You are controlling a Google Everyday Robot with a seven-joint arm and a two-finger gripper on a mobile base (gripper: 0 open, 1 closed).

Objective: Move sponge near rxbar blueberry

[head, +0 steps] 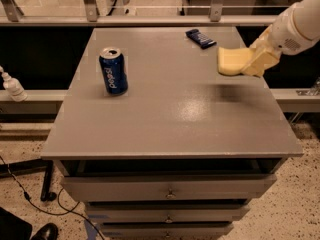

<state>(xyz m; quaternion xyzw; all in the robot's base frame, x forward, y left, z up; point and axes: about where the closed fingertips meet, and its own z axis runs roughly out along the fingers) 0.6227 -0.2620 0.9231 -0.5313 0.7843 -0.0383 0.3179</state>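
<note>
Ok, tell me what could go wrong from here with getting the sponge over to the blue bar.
1. The gripper pinches the sponge by its right end only, so it could slip out midair.
2. The rxbar blueberry lies close to the far edge of the table; a low approach might nudge it off.
3. The sponge hangs above the table near its right edge; dropped there it may bounce off.
</note>
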